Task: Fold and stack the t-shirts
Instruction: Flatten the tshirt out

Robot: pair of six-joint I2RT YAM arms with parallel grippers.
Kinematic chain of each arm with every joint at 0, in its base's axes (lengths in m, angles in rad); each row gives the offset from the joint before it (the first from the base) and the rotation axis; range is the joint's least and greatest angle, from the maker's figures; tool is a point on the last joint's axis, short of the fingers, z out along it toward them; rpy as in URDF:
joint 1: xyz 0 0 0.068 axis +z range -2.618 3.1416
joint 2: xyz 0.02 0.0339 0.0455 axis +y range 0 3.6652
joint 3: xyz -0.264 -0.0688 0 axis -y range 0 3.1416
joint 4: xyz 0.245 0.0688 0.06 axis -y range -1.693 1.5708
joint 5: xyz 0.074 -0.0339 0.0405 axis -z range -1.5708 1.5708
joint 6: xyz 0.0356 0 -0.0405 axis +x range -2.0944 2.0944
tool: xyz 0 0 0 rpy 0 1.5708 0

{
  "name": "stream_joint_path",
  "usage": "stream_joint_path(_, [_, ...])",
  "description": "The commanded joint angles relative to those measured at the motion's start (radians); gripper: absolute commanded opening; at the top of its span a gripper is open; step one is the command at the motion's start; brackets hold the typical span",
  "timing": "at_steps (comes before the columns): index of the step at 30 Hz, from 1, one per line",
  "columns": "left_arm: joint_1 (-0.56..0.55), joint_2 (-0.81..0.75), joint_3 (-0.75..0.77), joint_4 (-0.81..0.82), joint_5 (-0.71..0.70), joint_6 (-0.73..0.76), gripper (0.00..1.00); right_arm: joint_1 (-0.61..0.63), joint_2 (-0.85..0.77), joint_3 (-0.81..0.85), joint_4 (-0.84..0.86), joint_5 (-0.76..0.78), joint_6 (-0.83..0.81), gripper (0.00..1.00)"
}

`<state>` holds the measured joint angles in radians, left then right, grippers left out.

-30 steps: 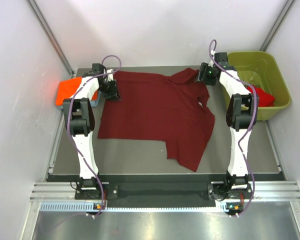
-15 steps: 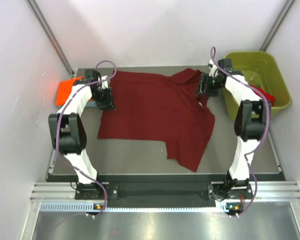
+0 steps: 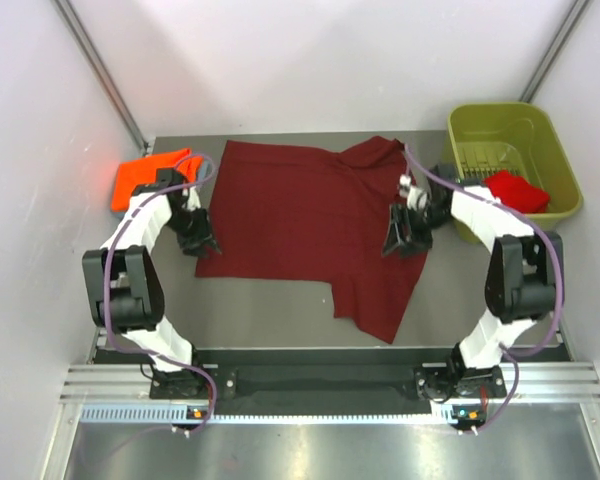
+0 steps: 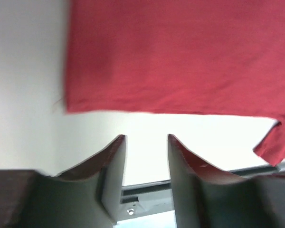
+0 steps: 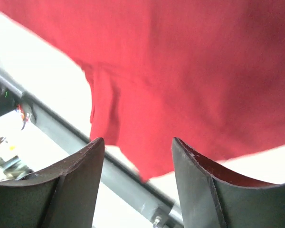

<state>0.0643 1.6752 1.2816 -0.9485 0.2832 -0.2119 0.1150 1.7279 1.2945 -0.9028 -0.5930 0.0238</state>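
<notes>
One dark maroon t-shirt, the largest item, lies spread flat on the table, reaching its far edge, with one sleeve trailing toward the near edge. An olive bin beside the far right corner holds a red t-shirt. A folded orange t-shirt sits at the far left corner. The left gripper hovers at the maroon hem corner and the right gripper over the shirt's right side; both pairs of jaws stand apart, holding nothing. The cloth is judged light and limp, so pinch it at hem corners or shoulder seams.
</notes>
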Motion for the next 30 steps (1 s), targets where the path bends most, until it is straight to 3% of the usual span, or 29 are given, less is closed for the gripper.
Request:
stream_joint_path(1, [0.074,-0.078,-0.028,-0.044,-0.081,-0.047,0.47,-0.011,-0.14,-0.134,-0.061,-0.056,0.033,0.59])
stream_joint_path(13, [0.193,-0.101,-0.142,-0.079,-0.112,-0.063,0.51,-0.038,-0.312,-0.445,-0.097,-0.033,0.097,0.62])
stream_joint_path(30, [0.221,0.066,-0.047,-0.042,-0.098,-0.086,0.5,-0.04,-0.142,-0.44,-0.097,0.14,0.133,0.57])
